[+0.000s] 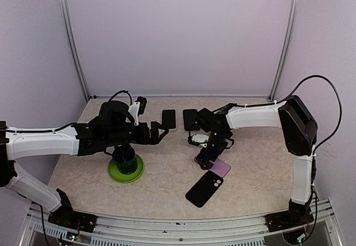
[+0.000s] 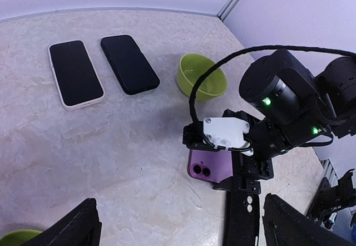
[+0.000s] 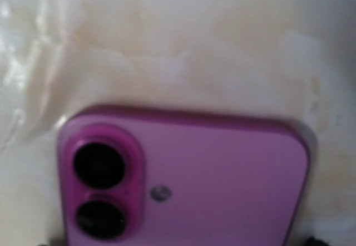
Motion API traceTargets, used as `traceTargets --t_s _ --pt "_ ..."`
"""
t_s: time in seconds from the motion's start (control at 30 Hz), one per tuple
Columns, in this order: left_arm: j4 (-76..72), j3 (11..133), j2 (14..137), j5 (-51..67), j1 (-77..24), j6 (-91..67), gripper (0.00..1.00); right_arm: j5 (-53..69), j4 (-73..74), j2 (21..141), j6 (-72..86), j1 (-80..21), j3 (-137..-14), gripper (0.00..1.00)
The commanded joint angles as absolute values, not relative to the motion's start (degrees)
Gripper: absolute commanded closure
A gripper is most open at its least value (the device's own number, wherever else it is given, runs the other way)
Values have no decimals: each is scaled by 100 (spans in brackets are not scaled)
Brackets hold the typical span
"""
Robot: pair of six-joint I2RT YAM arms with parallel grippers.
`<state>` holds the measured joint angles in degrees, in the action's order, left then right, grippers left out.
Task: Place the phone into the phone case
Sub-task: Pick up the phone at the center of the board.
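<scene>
The pink phone (image 1: 222,168) lies camera side up on the marbled table (image 1: 161,187), right of centre, and its near-left long side seems to touch a black case (image 1: 204,189) that lies slantwise nearer the arm bases. The right gripper (image 1: 207,156) hangs over the phone's far-left end with its jaws spread wide; nothing is clamped between them, and whether a finger touches the phone cannot be told. From above, that end of the phone is hidden by the gripper. The right wrist view fills in the gap: two dark lenses in a raised pink ring and a small dot beside them, all blurred with closeness, and only dark slivers of the fingers at the bottom corners. The left gripper (image 1: 159,132) hovers left of centre, pointing right, its jaws fully apart and empty. Its camera sees the right gripper side-on above the phone, and beyond it a green bowl (image 2: 203,78) that the right arm hides from the top view. Farther back lie a white-edged phone (image 1: 168,119) and a black phone (image 1: 191,119), side by side, screens up. Under the left arm sits a green dish (image 1: 134,173) with a dark round object on it.
</scene>
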<state>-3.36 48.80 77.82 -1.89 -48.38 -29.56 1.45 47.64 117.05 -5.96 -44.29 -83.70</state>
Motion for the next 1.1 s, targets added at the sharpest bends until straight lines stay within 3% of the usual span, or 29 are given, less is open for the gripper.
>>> traceTargets --t_s 0.0,0.1,0.4,1.07 --pt "-372 4790 7624 -322 -4869 -3021 1 44 4945 11926 -578 -4484 -8481 4" --pt "-356 4766 7630 -368 -4878 -3052 1 58 4846 11971 -538 -4498 -8405 10" --pt "-398 4751 7717 -342 -4878 -3109 1 45 4377 11872 -468 -4509 -8048 40" --pt "-41 5641 8810 516 -4765 -2960 1 -655 3209 10621 -751 -4621 -7267 43"
